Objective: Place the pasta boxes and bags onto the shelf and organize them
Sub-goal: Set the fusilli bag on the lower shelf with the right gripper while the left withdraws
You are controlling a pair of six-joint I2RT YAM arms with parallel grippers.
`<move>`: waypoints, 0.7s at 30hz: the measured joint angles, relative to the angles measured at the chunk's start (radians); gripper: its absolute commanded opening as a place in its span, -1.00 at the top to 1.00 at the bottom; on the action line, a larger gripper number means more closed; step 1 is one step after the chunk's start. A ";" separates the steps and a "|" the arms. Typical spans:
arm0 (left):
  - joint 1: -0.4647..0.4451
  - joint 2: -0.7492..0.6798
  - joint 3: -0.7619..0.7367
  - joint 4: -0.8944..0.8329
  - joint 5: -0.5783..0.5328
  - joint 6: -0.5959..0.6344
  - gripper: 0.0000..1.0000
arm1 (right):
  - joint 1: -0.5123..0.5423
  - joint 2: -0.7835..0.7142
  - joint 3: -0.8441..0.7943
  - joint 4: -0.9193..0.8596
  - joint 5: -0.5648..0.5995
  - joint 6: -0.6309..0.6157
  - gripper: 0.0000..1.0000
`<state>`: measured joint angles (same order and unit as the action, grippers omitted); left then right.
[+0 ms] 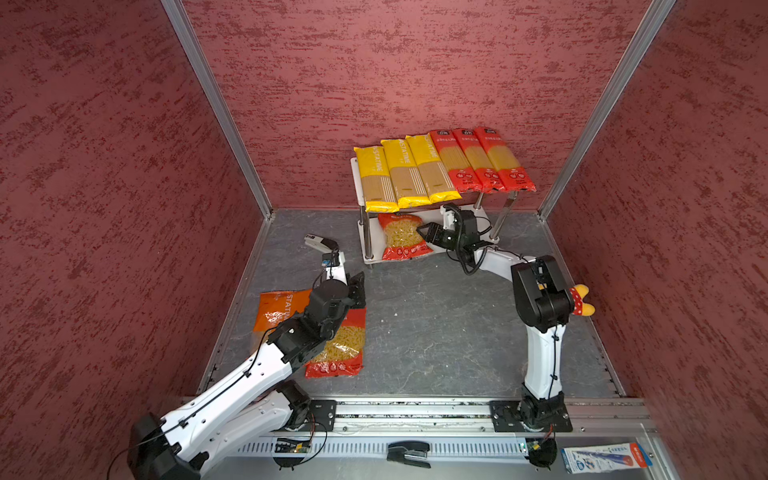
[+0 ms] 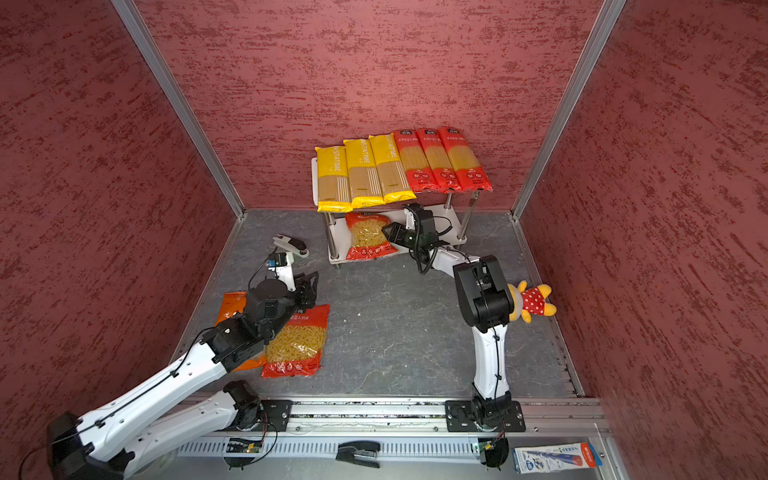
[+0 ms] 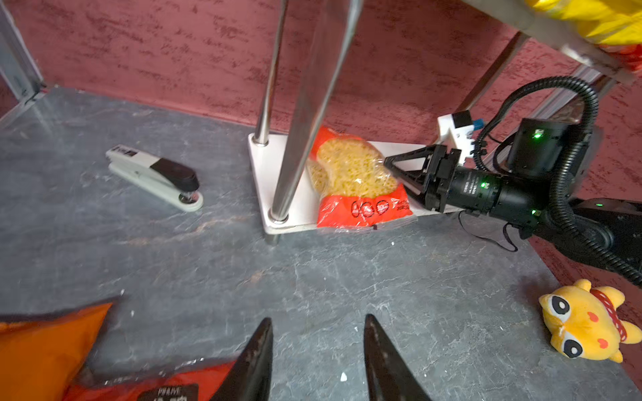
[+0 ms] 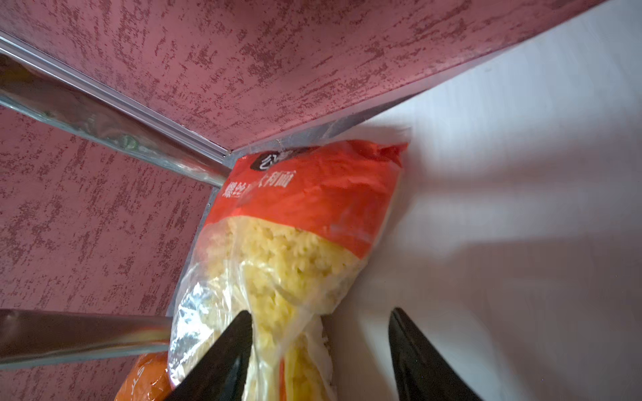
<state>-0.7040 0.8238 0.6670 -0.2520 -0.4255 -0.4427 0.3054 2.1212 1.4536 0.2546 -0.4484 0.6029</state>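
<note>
Two near items: a blue-white carton and a black stapler are seen on the metal ledge before the arm bases, well apart.
Floor bags: an orange bag and a wide red bag are laid flat on the grey floor at the left, not yet on the shelf. Their shared edge is hidden by the left arm.
Left gripper: it is held over bare floor just past the wide red bag's top edge. Its fingers are spread and nothing is caught between them.
Plush toy: it is laid on the floor at the right, partly hidden by the right arm in both top views.
White stapler: it is laid on the floor left of the shelf, apart from it.
Right gripper: it is reached in under the upper board. Its fingers are spread, and the bag's side is seen between them, unpinched.
Shelved red bag: it is laid on the lower board at its left end, beside the posts.
Upper board: three yellow spaghetti packs are laid at the left and three red spaghetti packs at the right. All six are set side by side, with their near ends past the front edge.
</note>
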 measured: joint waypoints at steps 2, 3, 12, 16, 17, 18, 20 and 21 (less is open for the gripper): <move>0.007 -0.028 -0.019 -0.035 0.000 -0.018 0.14 | 0.011 0.035 0.048 0.003 -0.001 0.000 -0.19; 0.009 -0.033 -0.023 -0.045 0.001 -0.025 0.14 | 0.015 0.046 0.063 0.002 0.000 0.003 -0.14; 0.010 -0.030 -0.026 -0.078 0.008 -0.048 0.14 | 0.071 0.137 0.180 -0.042 0.000 -0.014 0.33; 0.010 -0.027 -0.026 -0.078 0.010 -0.048 0.14 | 0.087 0.140 0.190 -0.047 0.000 -0.007 0.36; 0.010 -0.026 -0.026 -0.078 0.013 -0.049 0.14 | 0.090 0.140 0.190 -0.048 -0.001 -0.004 0.36; 0.010 -0.025 -0.026 -0.078 0.015 -0.050 0.14 | 0.092 0.140 0.190 -0.047 -0.001 -0.002 0.36; 0.010 -0.025 -0.026 -0.077 0.021 -0.051 0.14 | 0.097 0.141 0.193 -0.050 -0.001 0.000 0.36; 0.010 -0.025 -0.026 -0.078 0.024 -0.052 0.14 | 0.101 0.142 0.196 -0.051 -0.001 0.002 0.35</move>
<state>-0.6945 0.7990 0.6407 -0.3298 -0.4011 -0.4946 0.4061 2.2635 1.6501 0.2039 -0.4496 0.6052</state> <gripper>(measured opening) 0.428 0.319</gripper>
